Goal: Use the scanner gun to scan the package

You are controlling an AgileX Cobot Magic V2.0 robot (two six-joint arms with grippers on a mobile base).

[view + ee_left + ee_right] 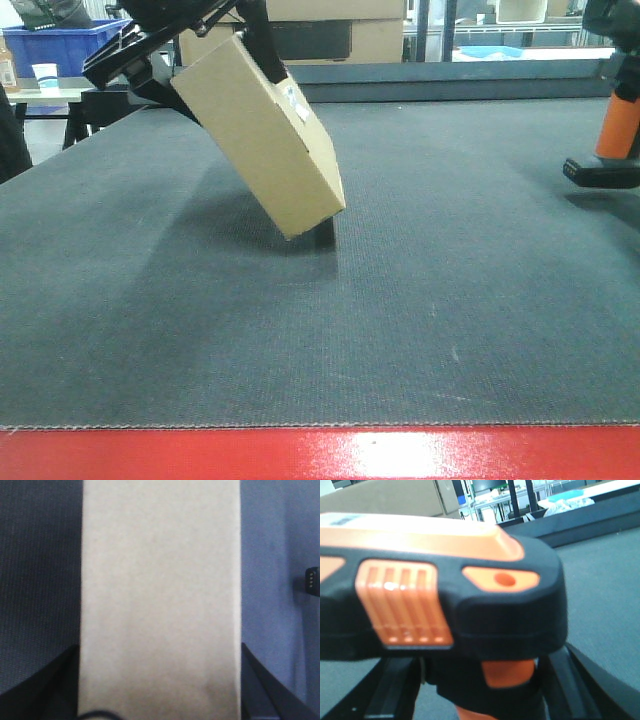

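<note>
Front: the left gripper clenched the tilted box, low corner at the mat; its white label was unreadable. The scanner was held just above the mat at the picture's right edge. Left wrist: fingers flanked the box. Right wrist: the right gripper grasped the scanner.

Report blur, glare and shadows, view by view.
Front view: the package throws a soft shadow on the mat, and the red edge shows glare. Left wrist view: the package looks soft and featureless. Right wrist view: the scanner gun is close and blurred, its top washed out white.
</note>
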